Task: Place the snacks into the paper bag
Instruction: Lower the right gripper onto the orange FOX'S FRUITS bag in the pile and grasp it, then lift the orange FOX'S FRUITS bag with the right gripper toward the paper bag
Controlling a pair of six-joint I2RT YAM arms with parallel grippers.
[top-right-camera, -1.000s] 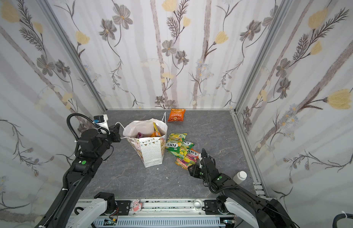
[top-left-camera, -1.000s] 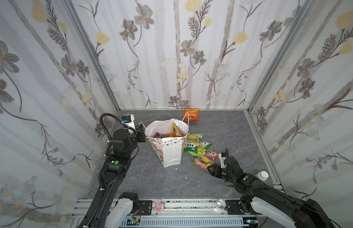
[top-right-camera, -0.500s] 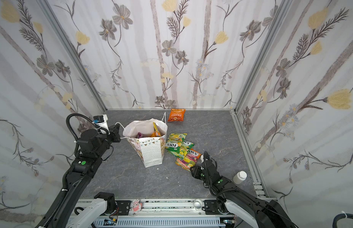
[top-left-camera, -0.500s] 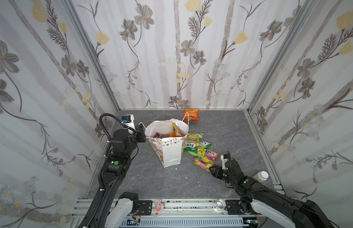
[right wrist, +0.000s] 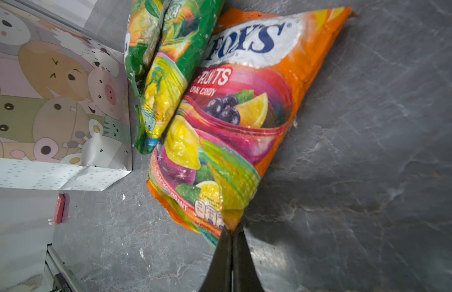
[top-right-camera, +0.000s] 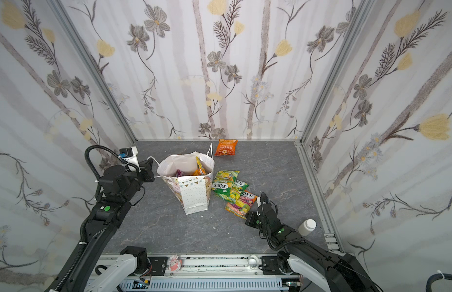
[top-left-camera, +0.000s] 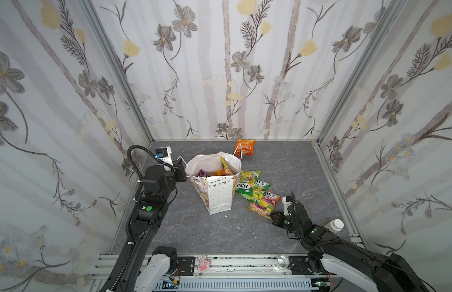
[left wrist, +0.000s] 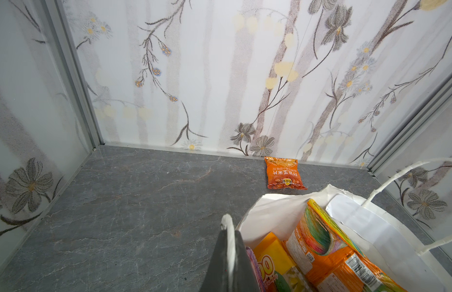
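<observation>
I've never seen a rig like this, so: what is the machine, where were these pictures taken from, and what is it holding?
Two black robot arms work at a grey table, each ending in pinching jaws. The two wide pictures come from one camera head above; the two close ones from cameras on the wrists. An open white paper bag stands on the table, packets already inside. Beside it lie green FOX'S packets and an orange FOX'S packet; another orange packet lies by the back wall, a white bottle near the right edge. The left arm has its jaws shut on the bag's cord handle; the right arm pinches a corner of the orange FOX'S packet.
</observation>
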